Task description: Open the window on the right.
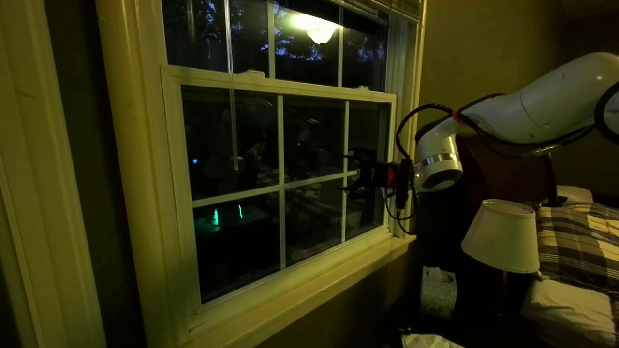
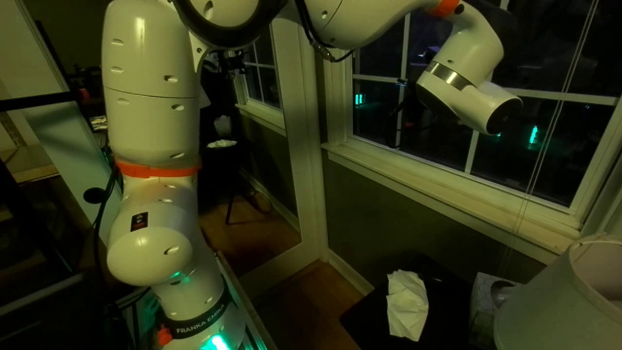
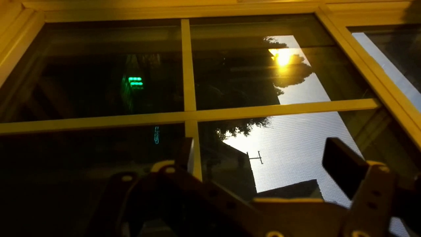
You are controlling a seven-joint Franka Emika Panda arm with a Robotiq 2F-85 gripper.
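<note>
Across the bottom of the wrist view, the jaws stand spread, with nothing held between their fingers (image 3: 343, 166). The finger toward the left of that frame overlaps a muntin (image 3: 188, 75); whether it touches, I cannot tell. Behind is the window (image 1: 290, 140), filling the middle of the frame in an exterior view, its lower sash (image 1: 282, 187) down along the sill (image 1: 300, 298). As I judge it, the task is barely begun: the arm (image 1: 546, 106) stretches to the glass, but getting a hold and raising the sash are both left to do.

Of the other things, the lampshade (image 2: 549, 301) is nearest, lower right in an exterior view, then a tissue box (image 1: 439, 295) and a crumpled paper (image 2: 407, 306) on the dark bench (image 2: 364, 318). All sit low in the frame and seem out of the arm's way. Farther off, cords (image 2: 559, 104) and a clear wand (image 1: 234, 130) hang before the glass and could snag. Small locks (image 1: 254, 73) sit atop the sash; whether they are fastened is too small to see, and if so, it will likely not rise.
</note>
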